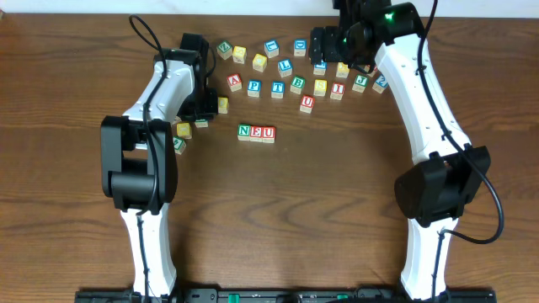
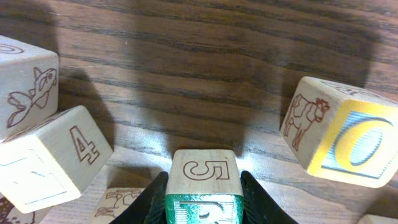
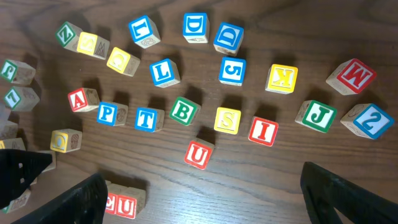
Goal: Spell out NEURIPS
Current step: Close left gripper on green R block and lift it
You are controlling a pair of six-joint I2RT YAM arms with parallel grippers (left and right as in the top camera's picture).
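Note:
Three blocks stand in a row reading N E U (image 1: 256,132) at mid-table; the end of the row also shows in the right wrist view (image 3: 121,204). My left gripper (image 1: 202,116) is low over the table left of that row. It is shut (image 2: 203,208) on a green R block (image 2: 203,193) with a 5 on its upper side. My right gripper (image 1: 337,42) is open and empty (image 3: 202,199), high above the back blocks. Below it lie a blue P (image 3: 107,112), a yellow S (image 3: 227,119), a red I (image 3: 263,131) and a red U (image 3: 198,154).
Loose blocks crowd the left gripper: a block with a 4 (image 2: 56,155), a fish block (image 2: 28,90) and a yellow O block with a cow (image 2: 339,134). Several more letter blocks lie in an arc at the back, among them A (image 3: 79,99), T (image 3: 147,118), B (image 3: 184,111) and J (image 3: 319,115).

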